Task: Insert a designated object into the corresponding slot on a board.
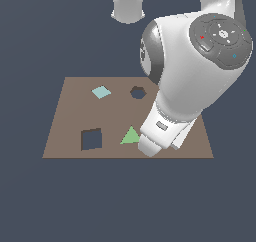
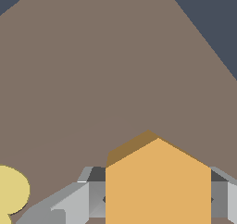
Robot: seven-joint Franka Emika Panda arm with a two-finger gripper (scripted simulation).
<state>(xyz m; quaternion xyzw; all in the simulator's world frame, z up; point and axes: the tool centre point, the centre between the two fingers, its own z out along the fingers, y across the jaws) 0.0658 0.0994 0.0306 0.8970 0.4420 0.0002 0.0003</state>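
A white robot arm fills the exterior view's right side, bent low over a flat brown board that lies on a dark floor. The arm's bulk hides the board's near right area, so the held block cannot be seen from there.

On the board, from bigger to smaller: a dark square hole toward the near left, a green triangle just beside the arm's wrist, a pale blue diamond toward the far left, and the small dark hexagon hole at the far middle, well apart from the wrist.

The wrist view shows the gripper pinching the orange hexagon block, grey fingers on either side. A yellow heart-shaped block sits near one finger.

Likely risks: the block's corners may not line up with the hole's corners, so it could jam on the rim. On the way across, the low arm could knock the triangle. A loose pinch could let the block twist.
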